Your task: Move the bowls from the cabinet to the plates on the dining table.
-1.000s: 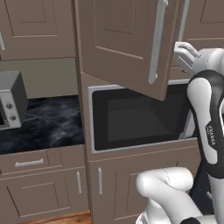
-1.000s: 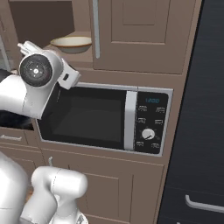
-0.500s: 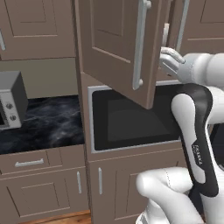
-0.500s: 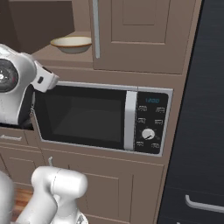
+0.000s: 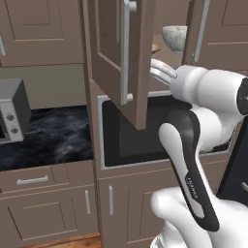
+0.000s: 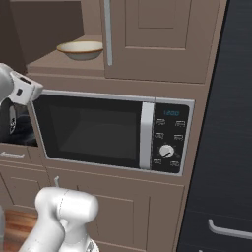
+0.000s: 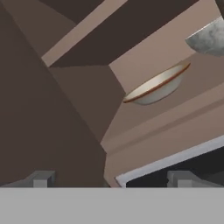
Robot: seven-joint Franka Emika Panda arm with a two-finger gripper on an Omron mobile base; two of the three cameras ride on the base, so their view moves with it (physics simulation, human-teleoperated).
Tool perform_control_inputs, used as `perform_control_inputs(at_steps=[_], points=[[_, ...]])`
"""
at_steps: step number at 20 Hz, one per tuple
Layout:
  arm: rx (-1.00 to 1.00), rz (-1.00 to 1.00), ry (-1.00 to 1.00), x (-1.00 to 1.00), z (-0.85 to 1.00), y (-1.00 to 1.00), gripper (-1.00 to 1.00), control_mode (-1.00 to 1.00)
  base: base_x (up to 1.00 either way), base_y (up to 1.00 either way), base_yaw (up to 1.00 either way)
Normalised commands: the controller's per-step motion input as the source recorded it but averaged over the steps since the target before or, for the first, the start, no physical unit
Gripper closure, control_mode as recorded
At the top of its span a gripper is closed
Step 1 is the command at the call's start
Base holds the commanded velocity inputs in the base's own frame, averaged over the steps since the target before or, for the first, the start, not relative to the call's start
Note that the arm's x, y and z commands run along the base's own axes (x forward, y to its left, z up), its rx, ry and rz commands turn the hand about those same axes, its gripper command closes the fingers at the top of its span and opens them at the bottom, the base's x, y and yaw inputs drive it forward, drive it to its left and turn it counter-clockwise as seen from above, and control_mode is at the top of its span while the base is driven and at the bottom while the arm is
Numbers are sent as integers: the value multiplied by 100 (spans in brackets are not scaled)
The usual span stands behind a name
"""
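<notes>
The cabinet (image 5: 121,72) has its left door swung wide open, with the grey bar handle (image 5: 127,48) facing me. On its shelf sit the two bowls. The cream, brown-rimmed bowl (image 6: 81,49) (image 7: 157,85) is nearer the opening. The grey-white marbled bowl (image 5: 175,38) (image 7: 208,39) stands further right. My gripper (image 7: 111,179) is open and holds nothing. It hangs just below the shelf edge, behind the open door, angled at its inner side and apart from the cream bowl. The plates and the dining table are out of view.
A built-in microwave (image 6: 113,133) sits directly under the shelf. The cabinet's right door (image 6: 157,34) is shut. A black marble counter (image 5: 48,135) with a grey appliance (image 5: 9,111) lies to the left. A dark tall panel (image 6: 226,123) stands to the right.
The cabinet door has swung further open to the left, uncovering the marbled bowl. My arm has moved left with it, and the hand now sits under the shelf edge.
</notes>
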Motion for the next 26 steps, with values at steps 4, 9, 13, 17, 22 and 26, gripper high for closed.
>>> perform_control_inputs(at_steps=[4,9,13,17,22,26], points=[[-1,0,-13,6,-3,62,-100,-100,0,0,0],[0,0,-15,6,0,62,-100,-100,0,0,0],[-1,-1,-15,10,0,60,-100,-100,0,0,0],[-4,-2,-11,24,0,56,-100,-100,0,0,0],[-4,-3,-4,28,1,41,-100,-100,0,0,0],[1,-3,5,1,6,-13,-100,-100,0,0,0]])
